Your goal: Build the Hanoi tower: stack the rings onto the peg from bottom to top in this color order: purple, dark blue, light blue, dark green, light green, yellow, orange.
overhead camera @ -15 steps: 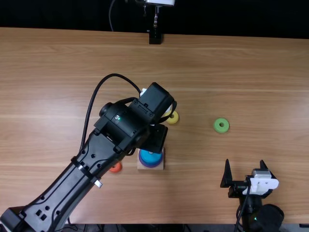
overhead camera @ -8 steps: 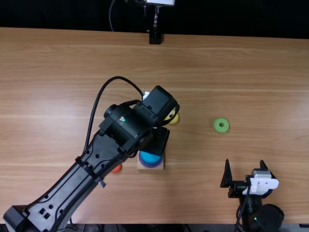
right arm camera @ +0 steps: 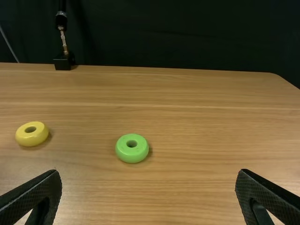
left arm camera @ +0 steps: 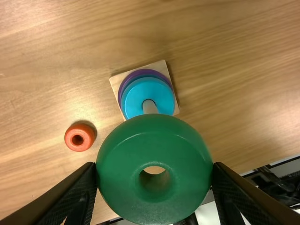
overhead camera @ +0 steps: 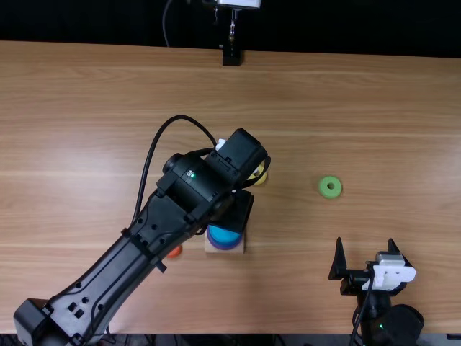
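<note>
The left gripper (overhead camera: pixel 233 210) pinches the thick dark green ring (left arm camera: pixel 154 131) near the round pale peg (left arm camera: pixel 150 108), which carries a flat light blue ring (left arm camera: pixel 138 93) above a wider purple ring (left arm camera: pixel 145 72); any layer between is hard to make out. The right gripper's (overhead camera: pixel 366 249) fingers stand spread, with a small light green ring (right arm camera: pixel 126 151) beyond them on the table (overhead camera: pixel 144 79).

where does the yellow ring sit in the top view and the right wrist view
Top view: the yellow ring is partly covered by the left arm.
Right wrist view: it lies flat, uncovered, apart from the light green ring.
Shared landmark: that light green ring, flat in both.
</note>
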`<action>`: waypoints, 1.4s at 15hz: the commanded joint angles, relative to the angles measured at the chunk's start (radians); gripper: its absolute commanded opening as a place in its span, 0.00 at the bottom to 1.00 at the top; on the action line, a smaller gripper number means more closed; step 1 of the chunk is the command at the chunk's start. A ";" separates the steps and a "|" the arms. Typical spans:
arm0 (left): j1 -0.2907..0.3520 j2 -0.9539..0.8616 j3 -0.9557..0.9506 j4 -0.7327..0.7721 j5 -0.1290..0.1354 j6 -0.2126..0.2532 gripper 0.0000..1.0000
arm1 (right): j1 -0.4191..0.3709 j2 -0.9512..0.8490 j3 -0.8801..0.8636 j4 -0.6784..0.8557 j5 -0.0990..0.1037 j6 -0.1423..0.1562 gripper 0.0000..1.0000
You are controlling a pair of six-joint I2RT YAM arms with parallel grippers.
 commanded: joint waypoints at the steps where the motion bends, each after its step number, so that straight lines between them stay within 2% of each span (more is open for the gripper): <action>1: -0.022 0.037 -0.009 0.001 -0.003 -0.006 0.00 | -0.006 -0.013 -0.030 -0.005 0.009 -0.002 1.00; 11: -0.025 0.044 -0.012 0.003 0.001 -0.004 0.00 | -0.006 -0.013 -0.030 -0.005 0.009 -0.002 1.00; 12: -0.024 0.044 -0.013 0.001 0.012 -0.003 0.26 | -0.006 -0.011 -0.028 -0.005 0.009 -0.002 1.00; 14: -0.016 0.043 -0.015 -0.008 0.082 -0.001 0.91 | -0.006 -0.013 -0.028 -0.003 0.009 -0.002 1.00; 15: -0.014 0.041 -0.016 -0.014 0.117 0.001 1.00 | -0.006 -0.011 -0.028 -0.005 0.009 -0.002 1.00; 16: -0.010 0.041 -0.016 -0.016 0.130 0.001 1.00 | -0.006 -0.013 -0.030 -0.003 0.009 -0.002 1.00; 21: 0.018 0.040 -0.035 -0.004 0.124 0.010 1.00 | -0.006 -0.011 -0.030 -0.003 0.009 -0.002 1.00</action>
